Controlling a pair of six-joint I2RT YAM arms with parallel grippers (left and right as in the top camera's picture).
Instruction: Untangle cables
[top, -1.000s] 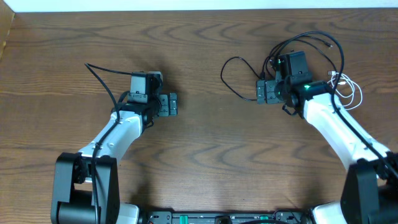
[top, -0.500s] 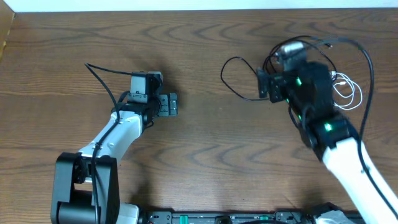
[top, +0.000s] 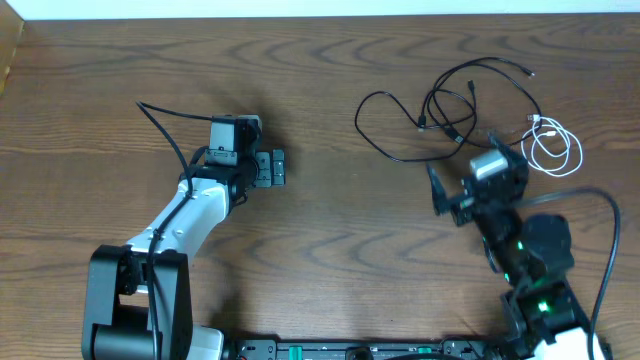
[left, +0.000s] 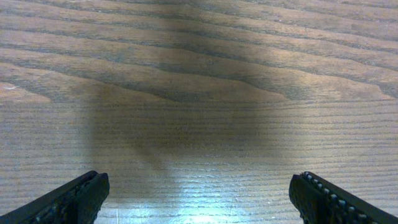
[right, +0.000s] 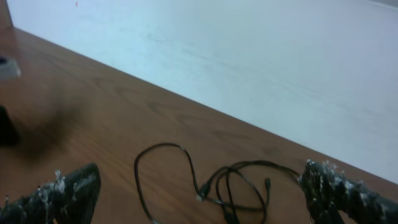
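Count: three cables in all, 2 black and 1 white. 2 arms, each with 2 fingers.

Black cables (top: 445, 112): both lie on the worktop (top: 330, 270) near its far right corner. One throws a wide open loop toward the middle of the far edge. The other arcs toward the right edge and ends in a small plug. They cross and overlap in a knot of small loops between those two runs, and strand order in the knot cannot be resolved. The right wrist view shows the same black pair (right: 208, 185) lying flat, short of the far edge.

White cable (top: 556, 146): 1, coiled in a few rough loops, just beside the black pair on the side of the right edge. Whether it touches them is too fine to tell.

Left fingers (left: 69, 200): spread wide apart, with bare wood grain and a soft shadow between them, gripping nothing. Overhead they (top: 270, 167) sit left of the worktop's centre, well apart from all three cables.

Right fingers (right: 59, 194): spread wide, nothing pinched, with the black cables showing on the worktop beyond the gap. Overhead they (top: 448, 198) are toward the near edge from the tangle, one fingertip overlapping a black cable in the view, on the right half of the worktop.
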